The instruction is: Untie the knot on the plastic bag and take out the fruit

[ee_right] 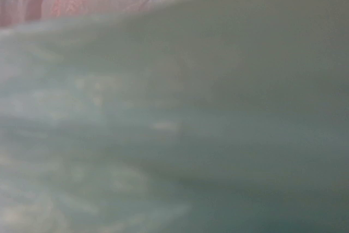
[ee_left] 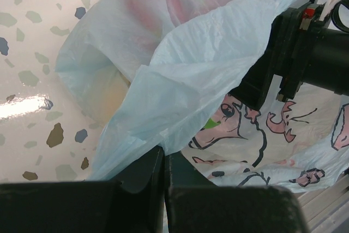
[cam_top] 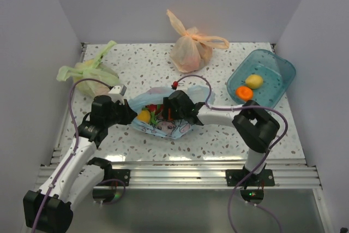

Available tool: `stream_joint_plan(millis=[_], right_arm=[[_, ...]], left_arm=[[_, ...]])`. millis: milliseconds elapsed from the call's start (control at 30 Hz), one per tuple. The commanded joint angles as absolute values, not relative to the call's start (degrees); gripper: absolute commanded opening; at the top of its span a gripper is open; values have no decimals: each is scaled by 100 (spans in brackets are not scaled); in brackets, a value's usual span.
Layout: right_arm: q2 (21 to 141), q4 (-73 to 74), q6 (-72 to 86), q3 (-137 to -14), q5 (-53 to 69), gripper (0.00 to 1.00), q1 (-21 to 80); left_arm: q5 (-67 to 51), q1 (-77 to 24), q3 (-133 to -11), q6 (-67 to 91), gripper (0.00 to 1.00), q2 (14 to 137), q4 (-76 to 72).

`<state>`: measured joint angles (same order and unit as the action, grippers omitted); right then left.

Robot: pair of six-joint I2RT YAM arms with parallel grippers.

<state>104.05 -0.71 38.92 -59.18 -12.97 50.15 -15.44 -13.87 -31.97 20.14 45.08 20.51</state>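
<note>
In the middle of the table, the left gripper pinches the open bag; the right gripper is inside, jaws hidden so I cannot tell, and should grab a fruit next.

The plastic bag is light blue with pink cartoon print, the table white with grey speckles.

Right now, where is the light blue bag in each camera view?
Top external: light blue bag at picture centre, slightly left.
Left wrist: fills centre and right.
Right wrist: blurred film fills the frame.
Shared landmark: its pink cartoon print, top and left wrist.
</note>
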Motion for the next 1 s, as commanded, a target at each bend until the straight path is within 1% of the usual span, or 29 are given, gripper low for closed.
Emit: stream_joint_plan(millis=[0,100,200,400,567,733,767,800,833,867,933,967], right_arm=[[9872,-168,3604,-5968,-1389,53,5027],[9494,165,3288,-5994,-1223,43,5027],[9134,613,2876,-6117,-925,39,5027],[8491,1642,2357,-6635,-344,38,5019],[8236,2530,2136,-7549,-273,38,4712],[8007,2522,2118,-7892,-307,38,3588],[7981,2488,2127,-7893,-290,37,3133],[7972,2426,2249,-7866,-281,36,2885],[7954,2347,2320,-7753,-273,36,2622],[7928,2173,2364,-7682,-290,36,2132],[7980,2075,2574,-7507,-369,37,1629],[8007,2005,2662,-7436,-439,37,1174]], left_arm=[[-1626,-1336,-3138,1934,4,4430,1740],[-1626,-1336,-3146,1934,5,4438,1740],[-1635,-1336,-3146,1934,5,4430,1740],[-1635,-1336,-3146,1934,5,4438,1749],[-1643,-1336,-3146,1934,5,4456,1740],[-1635,-1336,-3146,1934,5,4447,1758],[-1635,-1336,-3138,1934,5,4439,1749],[-1626,-1336,-3146,1934,5,4430,1749],[-1626,-1336,-3138,1942,5,4430,1758],[-1635,-1336,-3138,1934,5,4421,1749],[-1643,-1336,-3138,1934,5,4421,1749],[-1644,-1345,-3138,1934,5,4412,1749]])
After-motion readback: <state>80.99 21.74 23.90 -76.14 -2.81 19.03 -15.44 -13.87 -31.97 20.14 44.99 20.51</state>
